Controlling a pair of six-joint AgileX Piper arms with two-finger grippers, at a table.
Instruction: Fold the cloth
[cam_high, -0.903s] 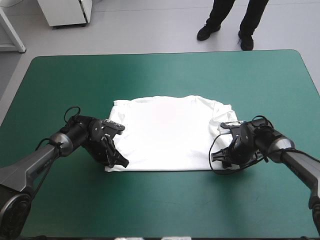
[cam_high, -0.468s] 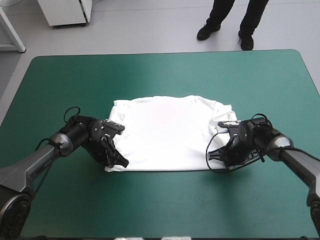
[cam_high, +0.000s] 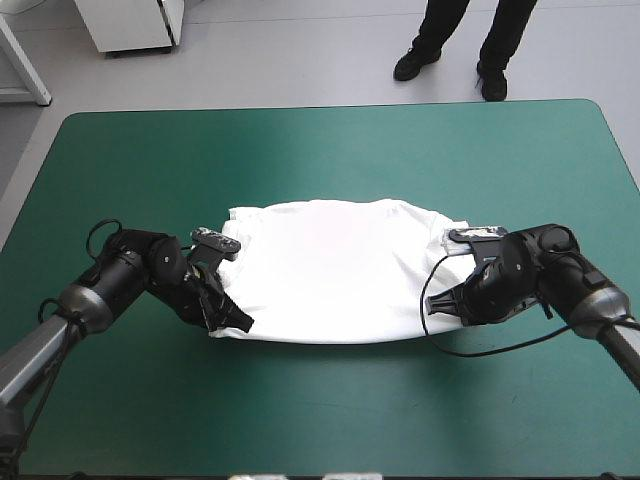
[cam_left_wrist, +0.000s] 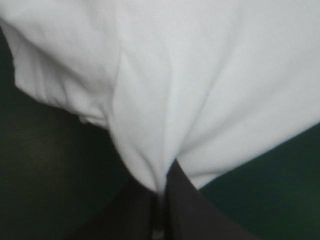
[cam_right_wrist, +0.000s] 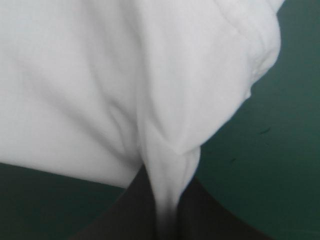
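White T-shirt (cam_high: 330, 270) is spread out mid-frame on the teal-green table (cam_high: 330, 140), with the left gripper (cam_high: 236, 322) pinched tight on its lower-left corner and the right gripper (cam_high: 437, 308) clamped on the lower-right one.

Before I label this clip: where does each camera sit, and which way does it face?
High view: above and behind the robot, facing forward and down at the table; both arms show, left end effector and right end effector at the near corners of the T-shirt.
Left wrist view: above that wrist, along its black fingers, shut on the T-shirt.
Right wrist view: likewise, on the right arm.
Shared: all show the T-shirt.
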